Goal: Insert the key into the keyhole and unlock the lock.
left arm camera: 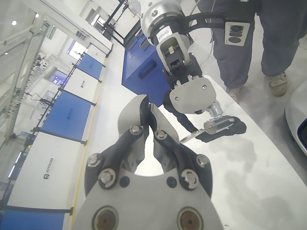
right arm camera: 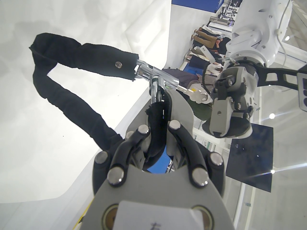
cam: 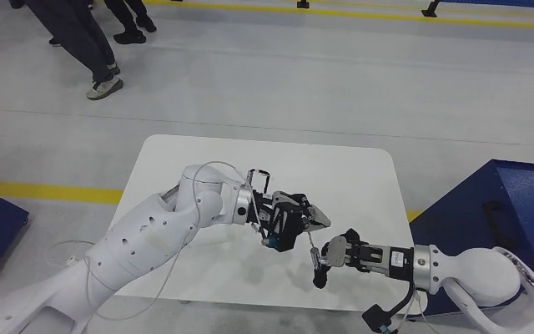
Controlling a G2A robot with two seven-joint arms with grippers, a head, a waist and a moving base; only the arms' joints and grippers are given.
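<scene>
Over the near middle of the white surface [cam: 334, 175], the right claw [right arm camera: 159, 101] clamps the black-sleeved lock [right arm camera: 156, 74], the key [right arm camera: 185, 89] seated in its keyhole [left arm camera: 211, 125], just beside the left claw [left arm camera: 147, 107], closed to a narrow slit.

Grey floor [cam: 334, 75], blue cabinet [cam: 492, 209].

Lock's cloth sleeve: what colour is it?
The sleeve is plain black, with no pattern; it shows best in the right wrist view.
</scene>
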